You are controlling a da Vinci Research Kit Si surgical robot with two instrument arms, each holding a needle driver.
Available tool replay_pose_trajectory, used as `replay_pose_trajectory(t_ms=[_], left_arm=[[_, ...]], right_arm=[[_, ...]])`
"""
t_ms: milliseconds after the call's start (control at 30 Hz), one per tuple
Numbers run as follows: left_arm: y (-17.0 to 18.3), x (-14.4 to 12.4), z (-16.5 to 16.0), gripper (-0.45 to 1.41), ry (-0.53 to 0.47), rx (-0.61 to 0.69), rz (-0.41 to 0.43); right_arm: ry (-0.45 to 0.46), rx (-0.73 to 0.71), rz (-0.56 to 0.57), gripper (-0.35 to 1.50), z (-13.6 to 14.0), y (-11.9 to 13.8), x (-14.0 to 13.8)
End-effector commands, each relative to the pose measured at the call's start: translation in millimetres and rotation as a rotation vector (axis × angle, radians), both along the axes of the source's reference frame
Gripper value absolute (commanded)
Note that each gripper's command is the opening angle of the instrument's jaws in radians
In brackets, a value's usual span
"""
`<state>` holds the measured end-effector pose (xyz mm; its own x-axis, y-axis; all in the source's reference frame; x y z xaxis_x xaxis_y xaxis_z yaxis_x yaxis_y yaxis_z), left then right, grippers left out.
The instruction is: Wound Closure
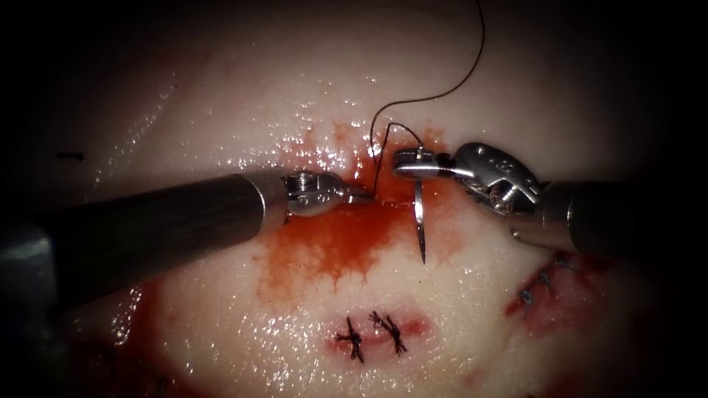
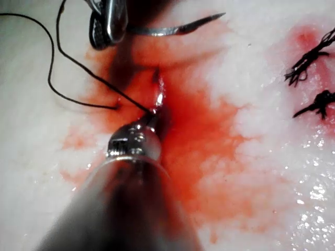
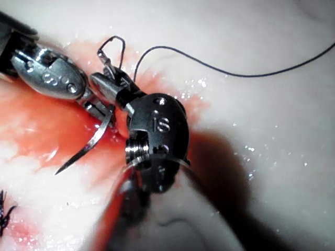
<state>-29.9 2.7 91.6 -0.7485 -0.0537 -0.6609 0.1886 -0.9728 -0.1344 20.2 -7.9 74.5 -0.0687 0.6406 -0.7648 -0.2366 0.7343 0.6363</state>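
My right pincer (image 1: 407, 165) is clamped on the needle (image 1: 420, 225) near its thread end, the curve hanging free above the tissue (image 1: 221, 103), point toward the finished stitches (image 1: 372, 335). My left pincer (image 1: 361, 197) is closed on the thread (image 1: 457, 85) where it leaves the red fluid (image 1: 332, 243). I judge this a hold between bites; any next bite needs the needle re-angled. Open room lies around the needle point; the pincers sit near each other.

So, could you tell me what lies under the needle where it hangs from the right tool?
Under the needle, held near its thread end by the right tool, lies red fluid on the tissue. The needle is clear of the tissue. The left tool holds the thread.
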Motion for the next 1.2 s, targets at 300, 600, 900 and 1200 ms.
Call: replay_pose_trajectory(t_ms=[300, 600, 900, 1200], left_arm=[[0.7, -1.9, 3.0, -0.45, 0.168, -0.024, 0.139], [0.0, 0.5, 2.9, 0.32, 0.351, 0.072, 0.302], [-0.5, 2.2, 2.7, 0.42, 0.354, 0.084, 0.288], [-0.9, 2.9, 2.7, 0.54, 0.296, 0.115, 0.237]], right_arm=[[-0.008, -0.053, -0.007, -0.35, 1.0, -0.2, 1.0], [0.033, -0.234, 0.029, -0.35, 2.2, 0.6, 0.5], [0.049, -0.442, 0.081, -0.35, 3.4, 0.0, 2.3], [-0.005, -0.743, 0.084, -0.35, 4.1, 0.5, 5.4]])
